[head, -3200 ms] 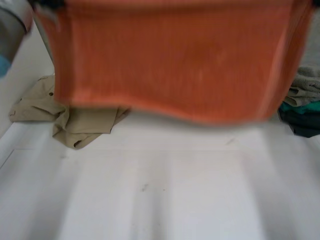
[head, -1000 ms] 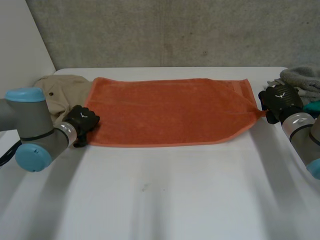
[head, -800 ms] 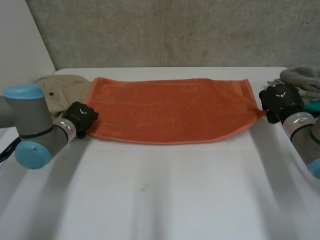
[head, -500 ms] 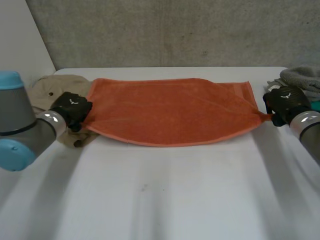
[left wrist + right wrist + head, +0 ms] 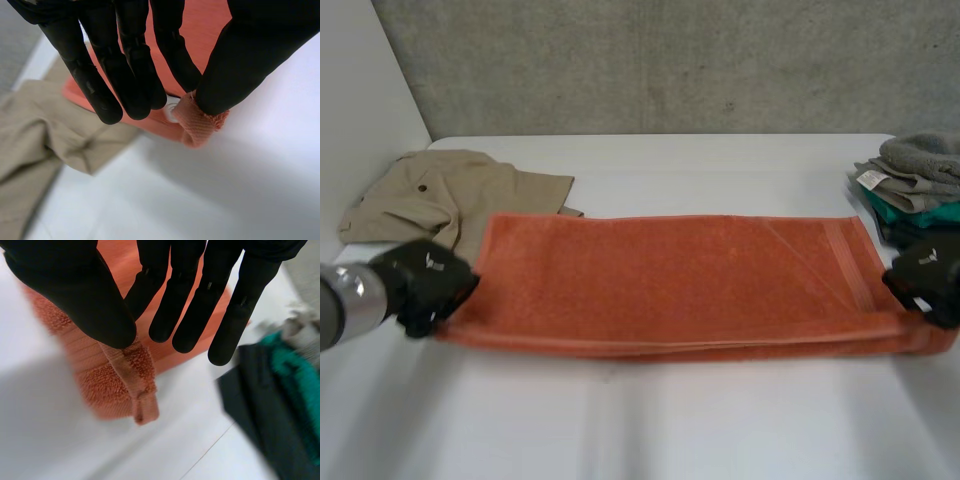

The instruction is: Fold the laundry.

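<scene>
Orange terry towel (image 5: 670,285) is spread as a long strip, its near edge held up off the white surface by both hands, two layers showing along that edge. Left hand (image 5: 420,285) is sitting at the towel's near left corner. In the left wrist view that hand (image 5: 135,65) is pinching the bunched corner (image 5: 200,122) between thumb and one finger, the other fingers hanging straight over the cloth. Right hand (image 5: 925,280) is sitting at the towel's near right corner. In the right wrist view it (image 5: 75,295) is gripping the hemmed corner (image 5: 115,385) under the thumb, the corner's tip drooping below the pinch. Crumpled beige garment (image 5: 430,195) is lying just past the towel's far left corner. Stack of folded grey, teal and dark laundry (image 5: 915,185) is sitting beyond the towel's right end, close beside the right hand.
</scene>
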Robot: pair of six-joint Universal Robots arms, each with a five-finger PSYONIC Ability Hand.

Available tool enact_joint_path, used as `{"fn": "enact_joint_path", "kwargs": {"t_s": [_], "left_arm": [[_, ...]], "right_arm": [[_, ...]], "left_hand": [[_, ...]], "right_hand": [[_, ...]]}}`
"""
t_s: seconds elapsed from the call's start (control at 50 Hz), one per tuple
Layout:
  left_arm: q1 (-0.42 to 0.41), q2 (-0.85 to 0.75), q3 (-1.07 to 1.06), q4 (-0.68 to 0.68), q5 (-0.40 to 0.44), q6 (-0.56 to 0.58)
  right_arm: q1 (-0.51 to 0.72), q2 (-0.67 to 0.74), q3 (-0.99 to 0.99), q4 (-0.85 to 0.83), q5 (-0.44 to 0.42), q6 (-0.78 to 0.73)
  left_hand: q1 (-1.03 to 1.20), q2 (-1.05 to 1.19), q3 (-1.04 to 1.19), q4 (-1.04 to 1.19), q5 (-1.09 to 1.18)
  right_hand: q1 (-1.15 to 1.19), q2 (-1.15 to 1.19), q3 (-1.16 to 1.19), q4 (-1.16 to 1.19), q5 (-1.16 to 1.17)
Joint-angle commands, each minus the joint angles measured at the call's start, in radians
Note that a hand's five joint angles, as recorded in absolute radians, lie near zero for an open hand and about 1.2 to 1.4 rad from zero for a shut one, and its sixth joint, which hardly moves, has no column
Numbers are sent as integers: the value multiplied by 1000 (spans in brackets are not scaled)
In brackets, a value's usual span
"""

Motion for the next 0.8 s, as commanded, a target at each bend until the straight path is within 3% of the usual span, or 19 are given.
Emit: {"fn": "enact_joint_path", "kwargs": {"t_s": [0.02, 0.2, 0.4, 0.42, 0.44, 0.46, 0.48, 0.5, 0.66, 0.8], "left_arm": [[-73, -245, 298, 169, -102, -197], [-125, -513, 671, 180, -253, -266], [-165, -773, 1039, 159, -342, -280], [-177, -802, 1082, 159, -343, -280], [-182, -817, 1105, 160, -342, -280], [-187, -831, 1124, 162, -342, -280], [-191, -845, 1141, 165, -345, -280], [-200, -868, 1173, 171, -351, -271], [-210, -856, 1204, 218, -432, -300], [-196, -762, 1054, 244, -414, -348]], "right_arm": [[98, 142, -150, -291, 24, 255], [182, 343, -372, -498, 167, 358], [244, 587, -642, -584, 208, 318], [253, 624, -678, -606, 210, 306], [258, 642, -695, -621, 210, 303], [264, 662, -710, -638, 214, 300], [268, 679, -725, -659, 220, 298], [277, 713, -753, -699, 243, 295], [284, 721, -755, -784, 358, 359], [274, 604, -602, -796, 342, 456]], "left_hand": [[260, 202, 207, 201, 235], [260, 202, 207, 201, 235], [260, 202, 207, 201, 235], [260, 202, 207, 201, 235], [193, 135, 141, 134, 169], [-101, -159, -154, -160, -125], [-473, -531, -526, -532, -497], [-962, -1020, -1015, -1021, -986], [-962, -1020, -1015, -1021, -986], [-962, -1020, -1015, -1021, -986]], "right_hand": [[257, 214, 204, 197, 196], [257, 214, 204, 197, 196], [257, 214, 204, 197, 196], [45, 1, -8, -15, -16], [-199, -242, -252, -258, -260], [-466, -509, -519, -525, -527], [-791, -834, -844, -851, -852], [-964, -1008, -1017, -1024, -1026], [-964, -1008, -1017, -1024, -1026], [-964, -1008, -1017, -1024, -1026]]}}
